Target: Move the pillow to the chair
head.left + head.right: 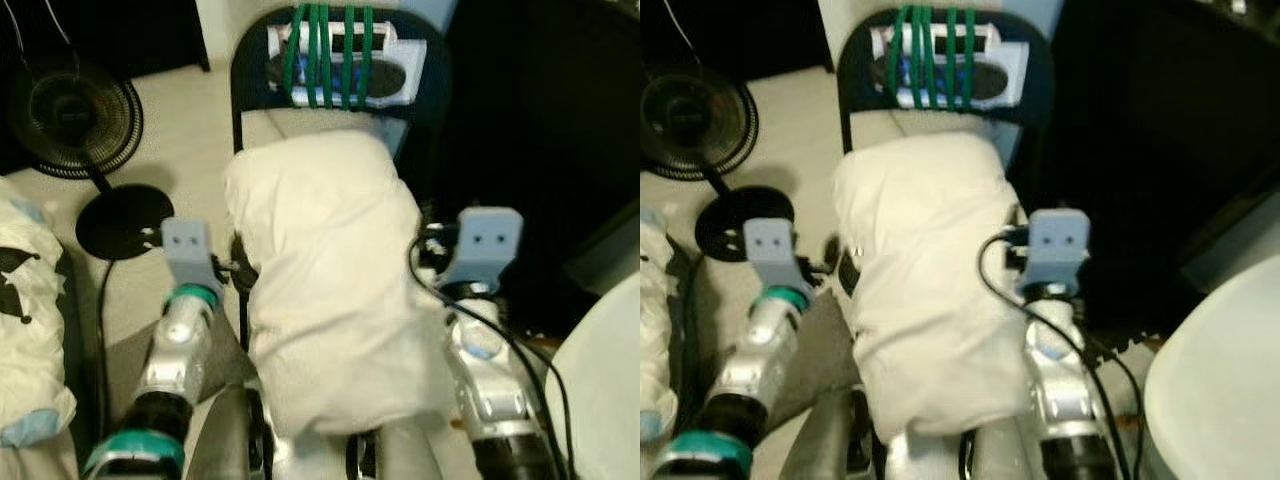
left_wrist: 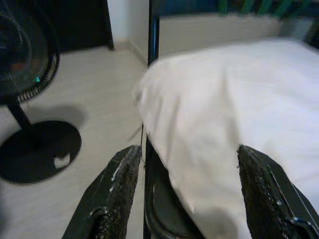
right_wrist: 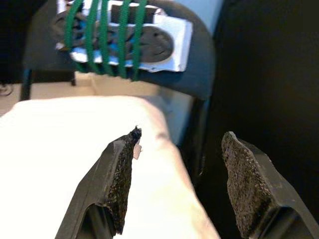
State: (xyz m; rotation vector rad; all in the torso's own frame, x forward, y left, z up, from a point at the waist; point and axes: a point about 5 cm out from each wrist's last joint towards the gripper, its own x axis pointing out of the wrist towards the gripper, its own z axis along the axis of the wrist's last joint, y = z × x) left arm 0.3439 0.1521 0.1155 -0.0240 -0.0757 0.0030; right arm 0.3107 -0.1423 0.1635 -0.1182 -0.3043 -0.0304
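The white pillow is lying lengthwise on the black chair, its far end reaching toward the backrest, where a silver device is strapped on with green cords, and its near end is hanging toward the robot past the seat's front. The left pincer is sitting at the pillow's left edge with its fingers spread, one beside the seat rim and the other over the fabric, closing on nothing. The right pincer is sitting at the pillow's right edge, likewise spread, one finger over the pillow and the other off its side against the dark background. The placement seems nearly done, so the step in hand looks like release and withdrawal. To do it well, both arms should be drawing straight back toward the robot with fingers kept wide, so no pad is dragging the cover and tugging the overhanging near end off the seat. A standing fan is standing on the floor to the far left, well apart from the chair.
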